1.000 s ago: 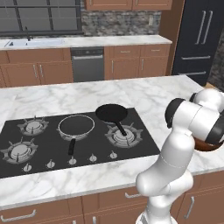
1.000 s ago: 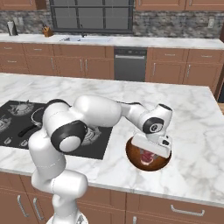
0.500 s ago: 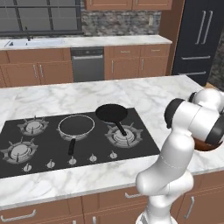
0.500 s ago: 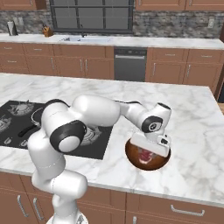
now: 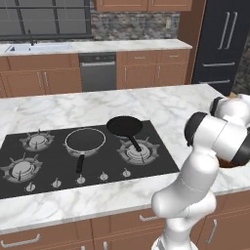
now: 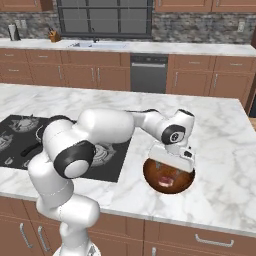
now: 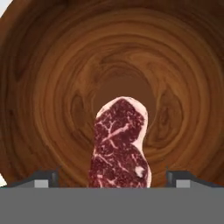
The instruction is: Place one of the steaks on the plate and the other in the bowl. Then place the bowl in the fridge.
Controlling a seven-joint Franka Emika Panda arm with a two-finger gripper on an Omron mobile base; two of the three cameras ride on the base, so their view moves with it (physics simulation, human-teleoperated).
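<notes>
A marbled red steak (image 7: 120, 144) lies inside the glossy reddish-brown bowl (image 7: 52, 87), which fills the hand view. My gripper (image 7: 111, 178) is open just above it, and each fingertip stands clear of the meat's sides. In the right base view the gripper (image 6: 172, 164) hangs over the bowl (image 6: 152, 175), which sits on the marble island near its front edge, with the steak (image 6: 168, 180) partly seen below the hand. The black fridge (image 5: 227, 41) stands at the far right. The plate is out of view.
A black cooktop (image 5: 83, 156) lies in the island's left half, with a black and a silver-rimmed frying pan (image 5: 125, 127) (image 5: 84, 141) on it. Far counters carry a sink (image 6: 97, 45) above a dishwasher (image 6: 148, 72). Bare marble (image 6: 220, 135) lies to the right of the bowl.
The jaws have spread wider and the steak now lies loose in the bowl. The arm has risen a little, and the bowl has stayed where it was.
</notes>
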